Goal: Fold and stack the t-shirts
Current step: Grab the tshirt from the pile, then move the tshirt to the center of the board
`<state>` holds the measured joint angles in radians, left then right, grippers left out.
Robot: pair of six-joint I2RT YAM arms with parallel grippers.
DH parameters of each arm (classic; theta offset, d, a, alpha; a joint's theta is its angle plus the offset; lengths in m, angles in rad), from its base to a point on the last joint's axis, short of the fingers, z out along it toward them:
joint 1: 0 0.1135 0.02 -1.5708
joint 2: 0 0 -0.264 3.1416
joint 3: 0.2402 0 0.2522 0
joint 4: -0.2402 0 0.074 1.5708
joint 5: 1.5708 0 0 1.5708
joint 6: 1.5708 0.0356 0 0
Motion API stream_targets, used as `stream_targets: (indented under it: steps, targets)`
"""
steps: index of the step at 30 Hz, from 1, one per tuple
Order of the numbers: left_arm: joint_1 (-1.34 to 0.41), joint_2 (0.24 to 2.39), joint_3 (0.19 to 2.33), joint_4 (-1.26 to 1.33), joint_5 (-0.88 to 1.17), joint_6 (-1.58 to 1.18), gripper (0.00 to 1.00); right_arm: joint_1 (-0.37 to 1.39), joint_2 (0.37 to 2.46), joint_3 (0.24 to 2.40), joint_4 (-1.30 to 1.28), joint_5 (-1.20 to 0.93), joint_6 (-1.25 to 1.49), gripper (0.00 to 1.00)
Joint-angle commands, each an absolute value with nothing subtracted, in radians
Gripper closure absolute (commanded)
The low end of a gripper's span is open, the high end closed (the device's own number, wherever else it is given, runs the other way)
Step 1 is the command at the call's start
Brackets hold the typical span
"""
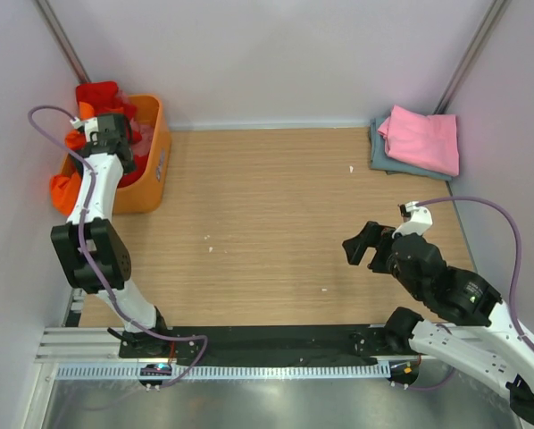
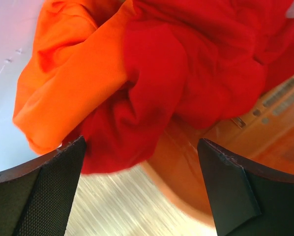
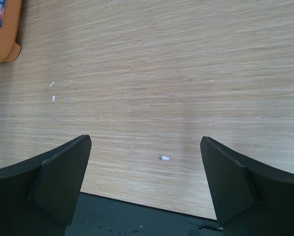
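Note:
A crumpled red t-shirt (image 1: 99, 94) and an orange t-shirt (image 1: 63, 186) lie in and over the orange basket (image 1: 151, 170) at the far left. My left gripper (image 1: 115, 134) hangs open over the basket; in the left wrist view the red shirt (image 2: 186, 73) and the orange shirt (image 2: 68, 73) fill the frame just beyond the open gripper (image 2: 142, 172), with nothing between the jaws. A folded pink t-shirt (image 1: 421, 138) lies on a folded grey-blue one (image 1: 380, 154) at the far right. My right gripper (image 1: 363, 243) is open and empty above bare table (image 3: 147, 162).
The wooden table (image 1: 276, 214) lies between the basket and the folded stack. Pale grey side walls stand close on both sides. A black rail (image 1: 276, 340) runs along the near edge. The basket's corner (image 3: 2, 34) shows in the right wrist view.

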<state>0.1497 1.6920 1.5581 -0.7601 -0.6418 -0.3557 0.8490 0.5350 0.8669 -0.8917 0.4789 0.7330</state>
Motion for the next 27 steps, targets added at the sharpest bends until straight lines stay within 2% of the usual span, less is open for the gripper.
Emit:
stream_targets:
  steps: [1,3,5,6,8,9,10,11,14,17,20,21,23,25,27]
  targets:
    - [0.175,1.742,1.643,-0.762,-0.706,-0.350,0.05,0.853,0.540,0.870,-0.868,0.468,0.723,0.00]
    - [0.183,1.775,1.657,-0.776,-0.713,-0.348,0.10,0.850,0.541,0.870,-0.867,0.465,0.721,0.00]
    - [0.187,1.784,1.657,-0.775,-0.716,-0.348,0.20,0.851,0.541,0.870,-0.865,0.463,0.721,0.00]
    - [0.189,1.786,1.652,-0.773,-0.718,-0.348,0.34,0.851,0.543,0.868,-0.865,0.463,0.721,0.00]
    - [0.196,1.784,1.649,-0.767,-0.716,-0.344,0.50,0.851,0.543,0.868,-0.865,0.463,0.719,0.00]
    - [0.198,1.783,1.648,-0.769,-0.709,-0.344,0.77,0.851,0.542,0.868,-0.865,0.463,0.719,0.00]
    - [0.199,1.775,1.649,-0.767,-0.695,-0.342,0.94,0.851,0.541,0.868,-0.865,0.465,0.721,0.00]
    - [0.199,1.769,1.651,-0.772,-0.663,-0.345,1.00,0.853,0.538,0.867,-0.865,0.466,0.722,0.00]
    - [0.172,1.686,1.683,-0.784,-0.627,-0.377,1.00,0.851,0.541,0.865,-0.864,0.471,0.721,0.00]
    - [0.091,1.622,1.820,-0.802,-0.623,-0.387,1.00,0.851,0.549,0.870,-0.867,0.474,0.719,0.00]
    - [-0.038,1.635,2.134,-0.847,-0.534,-0.373,1.00,0.851,0.563,0.873,-0.864,0.479,0.713,0.00]
    - [-0.081,1.646,2.318,-0.857,-0.522,-0.347,1.00,0.850,0.563,0.873,-0.862,0.483,0.712,0.00]
    - [-0.220,1.643,2.516,-0.858,-0.451,-0.322,1.00,0.851,0.565,0.874,-0.859,0.495,0.709,0.00]
    - [-0.320,1.591,2.517,-0.774,-0.344,-0.310,1.00,0.851,0.568,0.879,-0.864,0.509,0.710,0.00]
    - [-0.344,1.450,2.349,-0.704,-0.337,-0.357,1.00,0.853,0.569,0.896,-0.874,0.523,0.710,0.00]
